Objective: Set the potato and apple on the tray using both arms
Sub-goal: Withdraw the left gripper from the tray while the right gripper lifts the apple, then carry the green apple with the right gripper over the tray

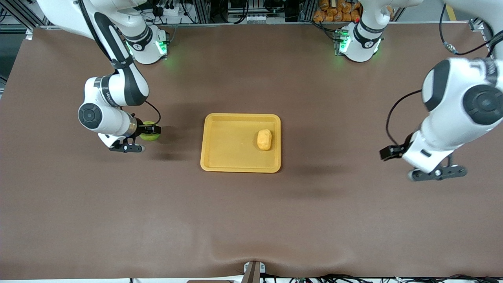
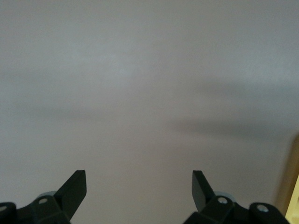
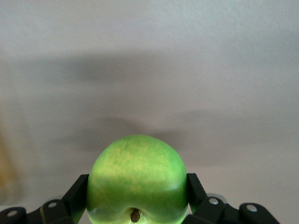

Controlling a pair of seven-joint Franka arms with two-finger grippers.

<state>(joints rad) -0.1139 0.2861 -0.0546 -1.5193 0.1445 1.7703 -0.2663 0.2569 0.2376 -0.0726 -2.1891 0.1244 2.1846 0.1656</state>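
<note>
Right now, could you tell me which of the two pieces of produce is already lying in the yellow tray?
The lumpy yellow-orange potato lies in the shallow yellow plastic tray. The round green apple is clamped in the right gripper, off the tray toward the right arm's end.

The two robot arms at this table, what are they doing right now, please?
The right gripper is shut on the apple at the right arm's end of the table, beside the tray but not yet on it. The potato already lies in the tray. The left gripper is open, holds nothing and moves over bare table at the left arm's end.
</note>
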